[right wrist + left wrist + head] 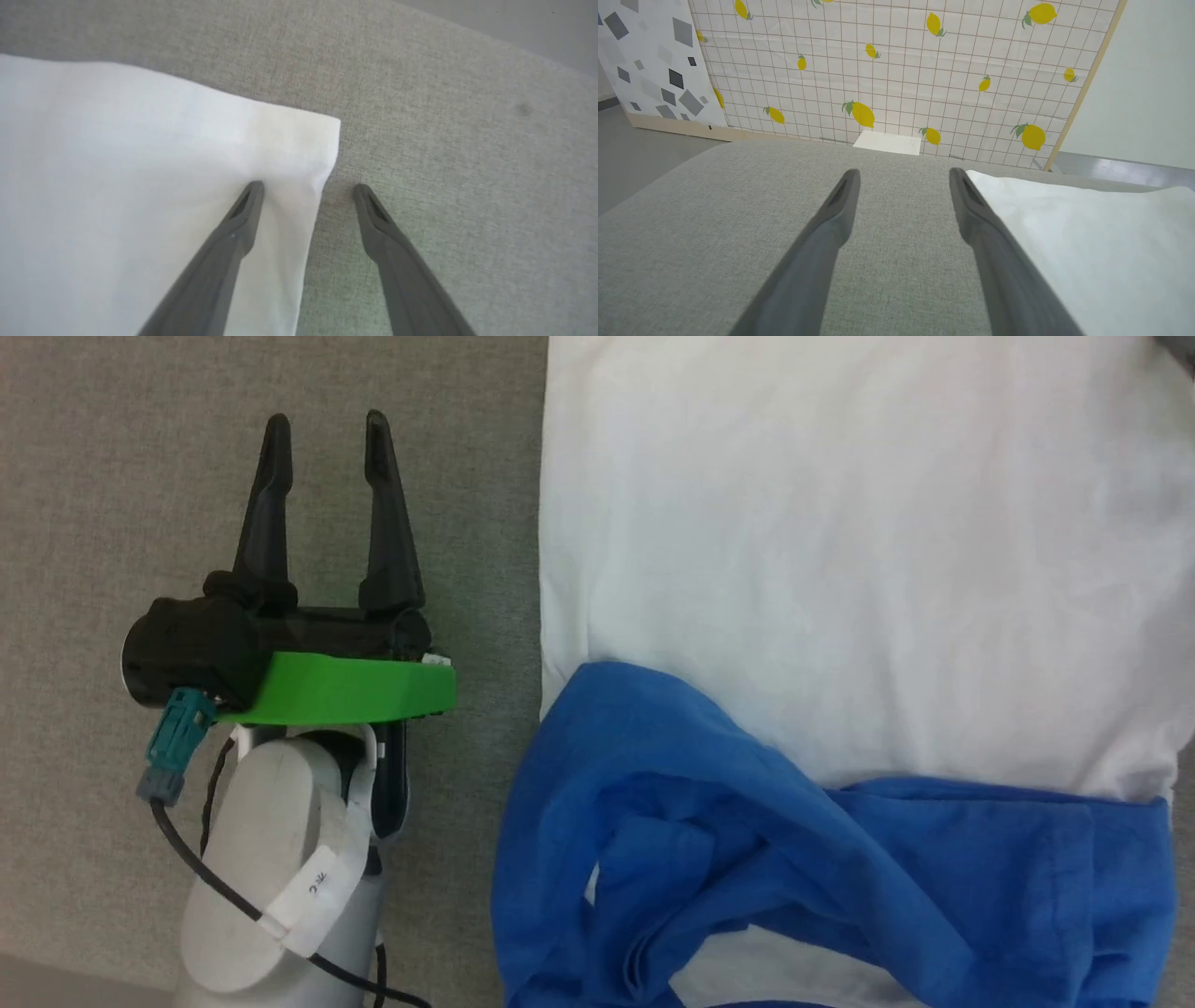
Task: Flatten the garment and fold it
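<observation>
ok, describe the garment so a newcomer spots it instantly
On the grey fabric surface, right of the left gripper, lies the garment. Unlike the plain grey around it, it is white with royal-blue sleeve fabric bunched along its near edge.

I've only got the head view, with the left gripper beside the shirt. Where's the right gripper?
Observer: The right gripper straddles the garment's white side edge, near a corner.
Operator: Open or shut?
Observer: Open, half over cloth, half over the grey surface.
Operator: What's ahead of the left gripper?
Observer: A lemon-patterned panel stands past the surface's far edge.
</observation>
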### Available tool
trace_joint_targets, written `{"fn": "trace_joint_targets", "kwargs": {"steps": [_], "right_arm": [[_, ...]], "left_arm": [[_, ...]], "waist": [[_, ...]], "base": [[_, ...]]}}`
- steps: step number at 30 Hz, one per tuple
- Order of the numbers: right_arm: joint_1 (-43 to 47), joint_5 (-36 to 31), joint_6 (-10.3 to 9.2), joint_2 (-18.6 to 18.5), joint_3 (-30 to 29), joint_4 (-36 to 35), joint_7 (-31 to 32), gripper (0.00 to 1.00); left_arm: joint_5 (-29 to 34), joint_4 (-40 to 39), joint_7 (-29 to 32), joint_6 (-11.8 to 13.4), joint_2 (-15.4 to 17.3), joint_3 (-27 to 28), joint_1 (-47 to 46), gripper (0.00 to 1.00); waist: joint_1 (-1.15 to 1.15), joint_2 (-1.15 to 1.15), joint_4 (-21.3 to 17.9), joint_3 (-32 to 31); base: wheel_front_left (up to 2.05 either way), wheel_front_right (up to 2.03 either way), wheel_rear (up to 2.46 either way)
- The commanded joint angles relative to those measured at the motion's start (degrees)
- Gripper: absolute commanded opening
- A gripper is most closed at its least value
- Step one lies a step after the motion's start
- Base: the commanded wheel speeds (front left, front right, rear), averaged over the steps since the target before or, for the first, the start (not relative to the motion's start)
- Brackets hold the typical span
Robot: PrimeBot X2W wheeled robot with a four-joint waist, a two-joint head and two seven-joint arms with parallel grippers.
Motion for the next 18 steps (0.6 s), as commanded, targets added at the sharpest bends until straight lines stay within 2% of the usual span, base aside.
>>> {"fn": "trace_joint_targets", "kwargs": {"steps": [1, 5, 6, 7, 8, 13, 18], "right_arm": [[-0.2, -0.1, -0.06, -0.1, 1.0, 0.9, 1.1, 1.00], [1.2, 2.2, -0.06, -0.6, 3.1, 1.5, 4.5, 1.00], [1.3, 2.8, -0.06, -0.7, 3.2, 1.5, 5.4, 0.49], [1.3, 3.3, -0.06, -0.8, 3.3, 1.2, 5.7, 0.17], [1.2, 3.9, -0.06, -0.8, 3.1, 0.8, 5.6, 0.00], [0.5, 5.6, -0.06, -0.6, 3.1, -0.8, 4.7, 0.00], [0.1, 8.1, -0.06, -0.4, 4.4, -2.4, 2.2, 0.00]], "left_arm": [[0.4, -0.2, -0.2, -0.5, -0.4, 0.3, 0.0, 1.00], [0.6, 0.1, -0.2, -1.4, -1.1, 1.0, 0.4, 1.00], [0.4, 0.3, -0.2, -1.6, -1.3, 1.1, 0.4, 1.00], [0.3, 0.5, -0.2, -1.8, -1.4, 1.2, 0.4, 1.00], [0.3, 0.7, -0.2, -2.0, -1.5, 1.4, 0.4, 1.00], [-1.1, 3.0, 1.1, -3.8, -0.7, 1.5, -1.2, 1.00], [-3.8, 3.8, 10.3, -5.7, 1.8, 1.8, -7.9, 1.00]], "waist": [[-0.01, 0.00, 1.4, 1.5], [-0.01, 0.00, 1.2, 1.8], [-0.01, 0.00, 1.1, 1.9], [-0.01, 0.00, 0.9, 1.9], [-0.01, 0.00, 0.7, 1.8], [-0.01, 0.00, -0.7, 0.6], [-0.01, 0.00, -2.8, -1.3]], "base": [[0.00, 0.00, 0.00], [0.00, 0.00, 0.00], [0.00, 0.00, 0.00], [0.00, 0.00, 0.00], [0.00, 0.00, 0.00], [0.00, 0.00, 0.00], [0.00, 0.00, 0.00]]}}
